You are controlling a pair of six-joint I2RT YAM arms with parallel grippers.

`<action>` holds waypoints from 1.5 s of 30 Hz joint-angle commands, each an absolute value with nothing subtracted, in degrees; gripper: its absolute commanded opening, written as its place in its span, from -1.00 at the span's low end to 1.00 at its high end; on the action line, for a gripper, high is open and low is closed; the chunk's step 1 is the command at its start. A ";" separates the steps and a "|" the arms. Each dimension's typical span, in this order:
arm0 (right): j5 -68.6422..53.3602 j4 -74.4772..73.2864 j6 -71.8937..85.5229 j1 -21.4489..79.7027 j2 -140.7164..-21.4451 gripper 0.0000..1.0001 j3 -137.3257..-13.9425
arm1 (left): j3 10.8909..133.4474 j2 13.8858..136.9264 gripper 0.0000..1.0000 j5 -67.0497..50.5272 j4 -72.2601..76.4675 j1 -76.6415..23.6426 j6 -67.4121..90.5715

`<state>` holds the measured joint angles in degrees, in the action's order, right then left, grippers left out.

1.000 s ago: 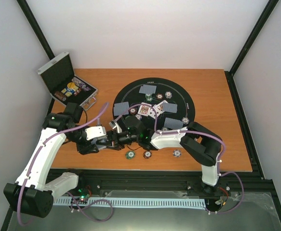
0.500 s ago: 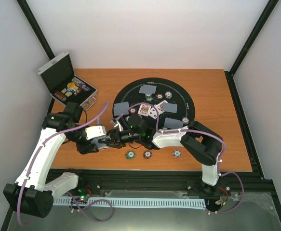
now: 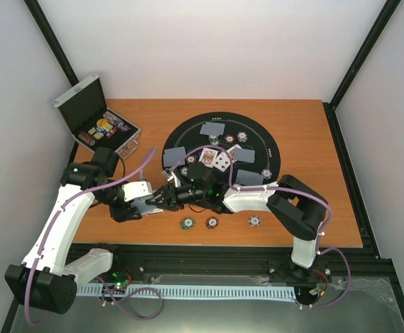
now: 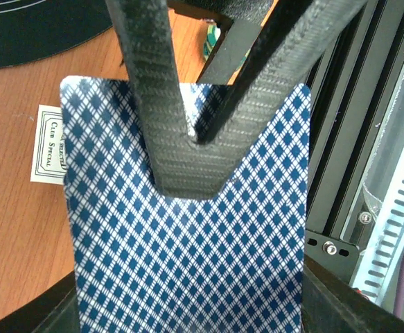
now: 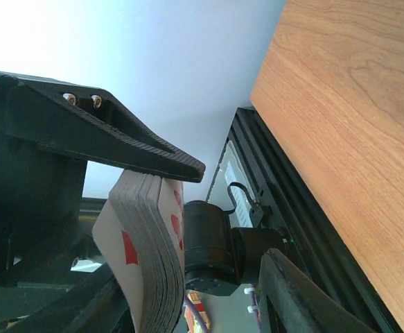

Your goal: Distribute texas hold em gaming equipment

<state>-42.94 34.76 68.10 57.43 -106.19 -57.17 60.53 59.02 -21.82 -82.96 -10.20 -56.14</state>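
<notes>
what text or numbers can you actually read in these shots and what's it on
"CLUB SPECIAL": white card on the wooden table, partly hidden behind the blue-diamond deck.
Smaller line beside it on that card: too blurred to read.
Poker chips, face-up cards, things in the silver case: too small to read.
</notes>
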 commanded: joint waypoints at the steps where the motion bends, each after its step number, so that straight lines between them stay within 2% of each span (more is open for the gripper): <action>1: -40.17 26.91 65.44 55.69 -104.73 -0.10 -56.01 | 62.85 58.27 -0.98 -23.59 -84.41 -10.20 -56.39; 5: -40.08 25.77 64.95 55.36 -103.28 -0.27 -55.73 | 62.68 58.19 -0.98 -23.30 -84.14 -10.20 -56.58; 12: -39.61 24.58 64.97 55.37 -100.11 -0.72 -56.35 | 61.93 58.21 -0.98 -23.29 -83.59 -10.18 -56.44; 17: -39.20 19.73 62.48 55.09 -98.71 -0.94 -57.47 | 61.96 58.20 -0.98 -23.11 -83.58 -10.20 -56.43; 28: -39.95 15.83 59.93 51.50 -93.24 -0.95 -53.95 | 61.61 58.23 -0.98 -22.38 -83.32 -10.20 -56.65; 33: -41.41 12.56 57.68 46.92 -89.46 -0.94 -52.10 | 61.13 58.57 -0.98 -21.85 -82.69 -10.17 -56.47; 37: -43.55 6.23 53.64 38.61 -85.01 -0.94 -51.28 | 60.58 59.08 -0.99 -20.98 -81.91 -10.20 -56.36; 40: -45.53 -0.48 48.62 28.55 -83.21 -0.94 -52.75 | 59.37 59.98 -0.98 -19.86 -80.51 -10.20 -56.13; 45: -46.83 -12.52 38.80 13.35 -87.17 -0.94 -58.70 | 56.51 62.00 -0.98 -16.54 -76.68 -10.13 -55.27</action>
<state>-45.25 -0.43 48.66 21.89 -84.51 -54.13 58.06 60.62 -19.31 -80.51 -10.20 -56.12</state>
